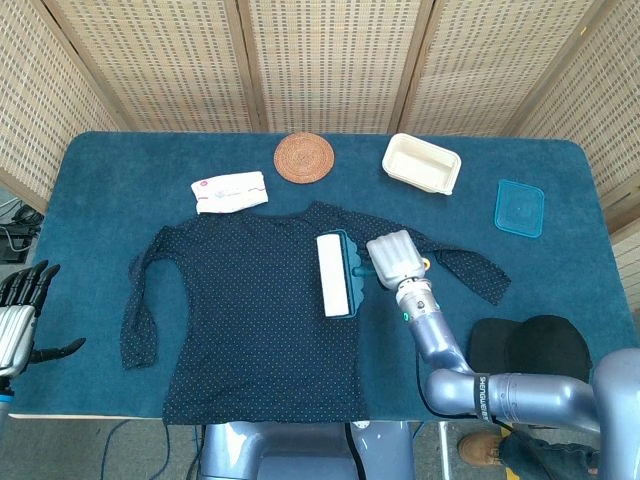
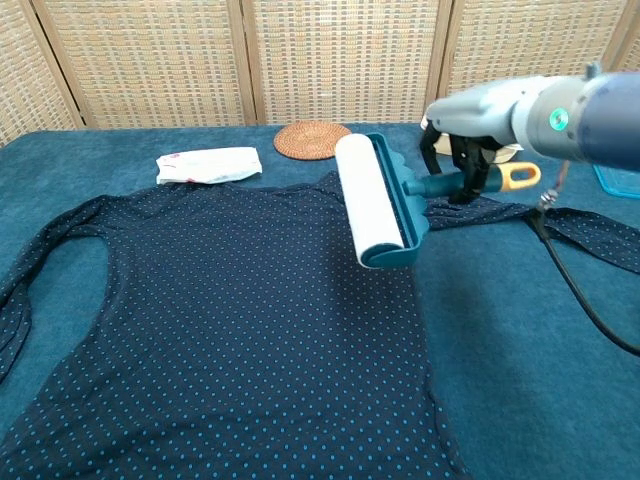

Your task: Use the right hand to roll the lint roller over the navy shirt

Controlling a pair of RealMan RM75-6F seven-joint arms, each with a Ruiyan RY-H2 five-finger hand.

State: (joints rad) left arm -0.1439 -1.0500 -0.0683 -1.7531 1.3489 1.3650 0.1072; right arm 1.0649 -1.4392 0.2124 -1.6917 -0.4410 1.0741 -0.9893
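- Our right hand (image 2: 470,150) grips the teal handle of the lint roller (image 2: 375,205); the white roll appears raised above the navy shirt (image 1: 260,320), over its upper right part.
- The shirt lies flat on the blue tabletop (image 1: 100,190), its hem at the near edge and its right sleeve trailing right.
- Our left hand (image 1: 22,315) waits off the left edge, fingers spread, holding nothing.
- Along the far side sit a white packet (image 1: 230,192), woven coaster (image 1: 303,157), cream tray (image 1: 421,162) and blue lid (image 1: 520,208).
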